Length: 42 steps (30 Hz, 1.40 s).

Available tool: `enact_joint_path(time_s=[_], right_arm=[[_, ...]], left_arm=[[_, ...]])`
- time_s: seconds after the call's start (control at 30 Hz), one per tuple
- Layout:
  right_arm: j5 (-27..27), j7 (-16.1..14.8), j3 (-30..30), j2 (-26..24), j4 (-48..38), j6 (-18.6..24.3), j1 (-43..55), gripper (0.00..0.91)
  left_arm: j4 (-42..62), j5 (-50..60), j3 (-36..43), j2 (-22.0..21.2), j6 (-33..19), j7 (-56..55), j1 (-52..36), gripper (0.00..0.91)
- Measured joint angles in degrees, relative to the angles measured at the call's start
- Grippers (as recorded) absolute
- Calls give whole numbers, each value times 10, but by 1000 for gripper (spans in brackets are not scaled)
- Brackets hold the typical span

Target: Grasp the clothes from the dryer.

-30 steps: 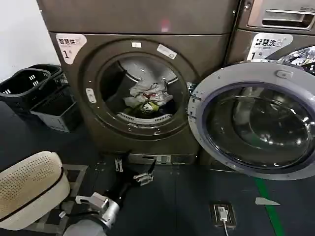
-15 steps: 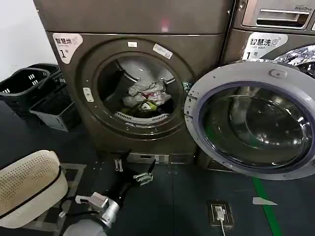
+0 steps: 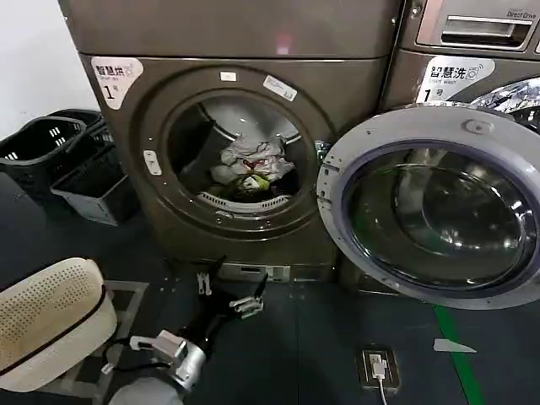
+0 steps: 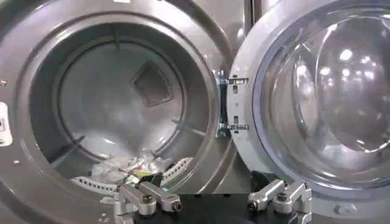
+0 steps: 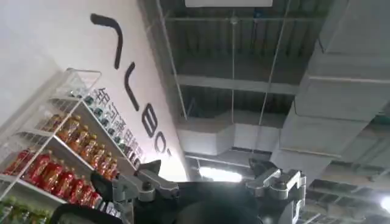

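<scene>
The dryer (image 3: 354,84) is a bronze-grey front-loader with a white "1" label and an open round porthole. Its grey-rimmed glass door (image 3: 337,198) is swung out to the right. A heap of white, red and green clothes (image 3: 251,166) lies at the bottom of the drum, also seen as clothes (image 4: 131,170) from the left wrist. My left gripper (image 3: 236,283) hovers low above the floor in front of the dryer's base, open and empty, pointing at the porthole. In the left wrist view, the left gripper (image 4: 210,196) sits below the drum rim. My right gripper (image 5: 207,176) is open, facing the ceiling.
Two black baskets (image 3: 46,148) stand on the floor left of the dryer. A white perforated basket (image 3: 51,316) sits at my near left. A similar machine (image 3: 472,42) with a drawer panel stands to the right. A floor socket (image 3: 380,367) and green line (image 3: 456,350) lie below the door.
The dryer and door sit slightly further left in the head view than a second ago. The left gripper has stayed low in front of the dryer, still open.
</scene>
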Motion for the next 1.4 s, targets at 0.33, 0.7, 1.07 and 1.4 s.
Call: enact_joint_path(time_s=[0.33,0.7,1.07,1.4], right_arm=[[0,-1,0,1,1,3,-1,907],[1,-4,0,2,5,5,-1,907],[0,-4,-5,3,8,7,4,907],[-1,-4,-11,5,12,6,4,907]], left_arm=[[-2,5,0,0,-2,-1,1,907],[9,17,-7,-3,-4,-24,-10,907],[14,43,-20,0,28,-63,-29,907],[17,55,-32,3,65,-79,-46,907]])
